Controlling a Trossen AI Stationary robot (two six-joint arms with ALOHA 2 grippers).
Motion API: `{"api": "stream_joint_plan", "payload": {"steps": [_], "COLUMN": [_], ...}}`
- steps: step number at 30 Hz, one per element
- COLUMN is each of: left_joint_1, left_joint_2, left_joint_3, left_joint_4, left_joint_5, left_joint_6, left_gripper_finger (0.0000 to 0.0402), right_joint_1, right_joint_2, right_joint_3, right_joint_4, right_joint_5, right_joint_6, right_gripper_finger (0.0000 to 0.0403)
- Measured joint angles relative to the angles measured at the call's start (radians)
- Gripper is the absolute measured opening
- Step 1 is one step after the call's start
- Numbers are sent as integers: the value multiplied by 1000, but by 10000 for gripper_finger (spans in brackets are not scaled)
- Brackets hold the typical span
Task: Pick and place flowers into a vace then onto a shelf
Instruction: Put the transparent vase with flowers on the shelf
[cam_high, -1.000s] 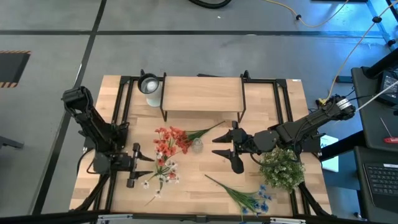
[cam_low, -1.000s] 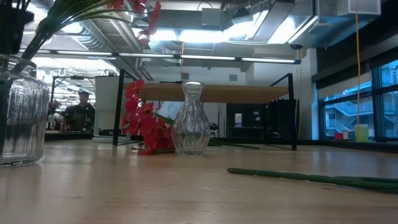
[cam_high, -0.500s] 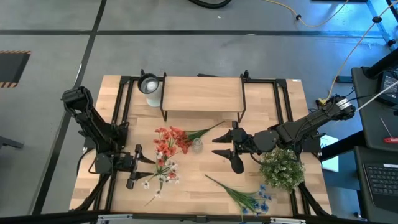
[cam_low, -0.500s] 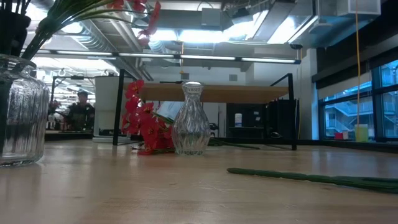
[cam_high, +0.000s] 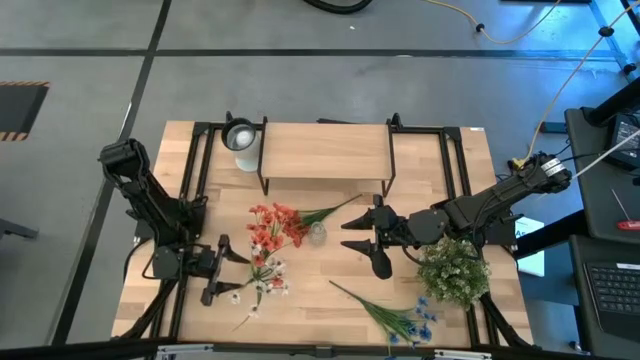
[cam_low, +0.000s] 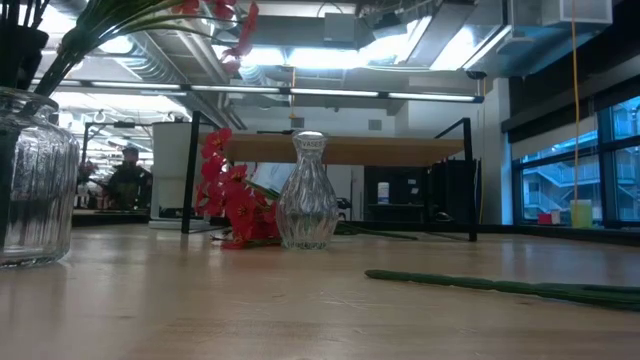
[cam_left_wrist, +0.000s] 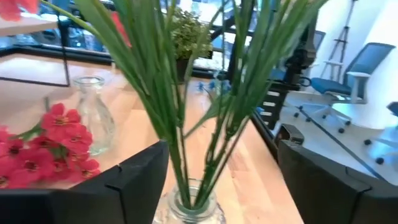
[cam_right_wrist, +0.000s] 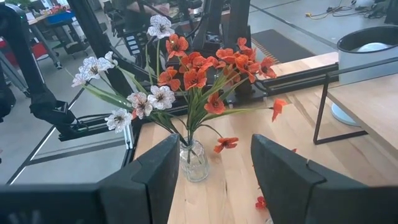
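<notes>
A ribbed glass jar (cam_right_wrist: 193, 163) stands upright on the table and holds stems with red-orange and white blossoms (cam_high: 264, 262). My left gripper (cam_high: 217, 268) is open, with the jar's mouth (cam_left_wrist: 188, 206) ahead of and below its fingers. A small, empty clear vase (cam_high: 317, 234) stands upright mid-table. A red flower (cam_high: 277, 222) lies beside it. A blue flower (cam_high: 398, 318) lies near the front edge. My right gripper (cam_high: 366, 245) is open and empty, right of the small vase. The shelf (cam_high: 325, 155) stands at the back.
A bushy green-and-white plant (cam_high: 454, 268) stands under my right arm at the right. A white round object (cam_high: 240, 135) sits at the shelf's left end. In the low view the blue flower's stem (cam_low: 480, 284) lies across the near table. A person (cam_low: 128, 175) shows far off.
</notes>
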Motion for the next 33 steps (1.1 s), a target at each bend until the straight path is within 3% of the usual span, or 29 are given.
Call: {"api": "stream_joint_plan", "payload": {"steps": [5, 16, 22, 33], "left_joint_1": [0, 44, 109, 166], "left_joint_2": [0, 0, 0, 0], "left_joint_3": [0, 3, 80, 140], "left_joint_4": [0, -5, -169, -456], "left_joint_5": [59, -20, 76, 200], "left_joint_6": [-21, -32, 89, -162], "left_gripper_finger": [301, 301, 296, 284], "right_joint_1": [0, 0, 0, 0], "right_joint_2": [0, 0, 0, 0], "right_joint_3": [0, 0, 0, 0], "right_joint_4": [-2, -3, -3, -3], "right_joint_5": [0, 0, 0, 0], "right_joint_6": [-2, -2, 6, 2], "right_gripper_finger": [201, 201, 201, 201]}}
